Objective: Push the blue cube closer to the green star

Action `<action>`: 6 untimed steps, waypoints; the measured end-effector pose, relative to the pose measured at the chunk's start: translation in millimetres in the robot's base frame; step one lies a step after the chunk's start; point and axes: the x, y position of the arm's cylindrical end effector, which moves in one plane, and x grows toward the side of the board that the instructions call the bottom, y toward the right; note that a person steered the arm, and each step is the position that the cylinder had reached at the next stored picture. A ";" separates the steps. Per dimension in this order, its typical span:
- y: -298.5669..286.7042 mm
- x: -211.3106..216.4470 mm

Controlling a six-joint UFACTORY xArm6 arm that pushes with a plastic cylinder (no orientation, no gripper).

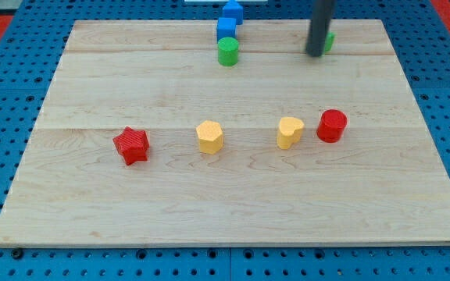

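My tip (316, 54), a bare dark rod end with nothing to open or close, sits near the wooden board's (233, 211) top edge, right of centre, touching or covering a small green block, likely the green star (330, 40); mostly hidden. Blue cube (226, 29) is at the top edge near centre, green cylinder (227, 51) just below it, another blue block (232, 11) beyond the edge. Judgement: circle to the cube's left face, push straight right along the top edge, avoid clipping the cylinder.
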 end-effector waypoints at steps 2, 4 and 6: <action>-67.5 100.7; -299.8 36.9; -185.1 -47.7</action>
